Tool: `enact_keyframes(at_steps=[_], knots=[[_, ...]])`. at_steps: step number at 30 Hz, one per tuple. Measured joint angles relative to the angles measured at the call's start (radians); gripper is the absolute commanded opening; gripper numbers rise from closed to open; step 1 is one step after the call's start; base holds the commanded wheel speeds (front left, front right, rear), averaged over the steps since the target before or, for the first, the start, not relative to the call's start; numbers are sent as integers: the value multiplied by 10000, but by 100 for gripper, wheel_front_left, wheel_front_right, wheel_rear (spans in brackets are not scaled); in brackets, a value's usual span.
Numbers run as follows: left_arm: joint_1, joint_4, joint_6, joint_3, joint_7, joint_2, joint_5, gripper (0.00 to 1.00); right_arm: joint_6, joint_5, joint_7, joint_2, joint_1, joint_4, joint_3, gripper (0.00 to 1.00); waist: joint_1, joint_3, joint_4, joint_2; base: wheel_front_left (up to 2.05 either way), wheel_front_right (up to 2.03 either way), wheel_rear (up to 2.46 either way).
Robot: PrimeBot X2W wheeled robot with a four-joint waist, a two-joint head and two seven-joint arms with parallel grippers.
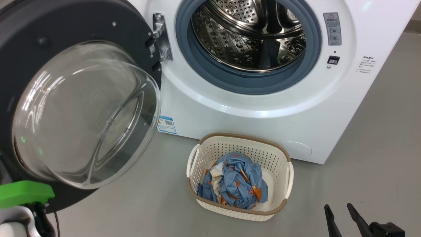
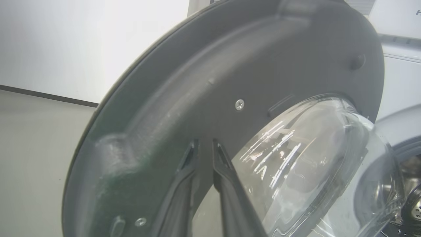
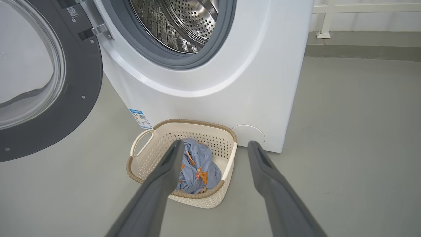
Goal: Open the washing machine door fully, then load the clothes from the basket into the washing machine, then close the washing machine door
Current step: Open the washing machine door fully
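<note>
The washing machine (image 1: 263, 125) stands with its steel drum (image 1: 246, 36) exposed. Its door (image 1: 82, 33) is swung out to the left, the glass bowl (image 1: 85, 112) facing me. On the floor in front sits the basket (image 1: 240, 135), with the blue clothes (image 1: 233, 181) bunched inside. My left gripper (image 2: 205, 143) moves in front of the door's (image 2: 197, 82) dark inner ring beside the glass, its fingers almost together and holding nothing. The right gripper (image 1: 338, 206) hangs open, low and right of the basket. Its wrist view looks past the spread fingers (image 3: 171, 164) onto the basket (image 3: 197, 122) and clothes (image 3: 200, 164).
The left arm's green wrist part (image 1: 23, 194) sits in front of the door's lower left part. A blue label (image 1: 166, 124) and a round cover (image 1: 297, 149) mark the machine's lower front. Grey floor (image 1: 378, 148) stretches to the right. A white rail (image 3: 324, 19) stands at the back wall.
</note>
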Motion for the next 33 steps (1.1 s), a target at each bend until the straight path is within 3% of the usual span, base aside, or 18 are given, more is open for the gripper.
enact_keyframes(at_steps=[1,3,18,24,27,33], knots=[[110,-198,-35,-4,-2,-21,6,61,0,2,0,0,0,0,2,100,0,-15,-10,0,0,0,0],[344,-635,-174,-38,-4,-75,4,100,0,36,0,6,0,2,4,100,0,-46,-33,0,0,0,0],[2199,-3877,-270,-2253,-6,-59,-424,100,0,44,0,46,-1,-125,86,100,0,-210,-642,0,0,0,0],[2903,-4174,-794,-2924,-6,-27,-610,100,0,46,0,65,1,-257,100,100,0,-263,-1164,0,0,0,0],[3306,-3879,-1317,-3085,-6,31,-458,100,0,56,0,71,1,-330,213,100,0,-302,-1579,0,0,0,0],[3853,-3333,-1685,-3154,-6,48,-123,100,0,56,0,58,0,-552,268,100,0,-342,-2256,0,0,0,0]])
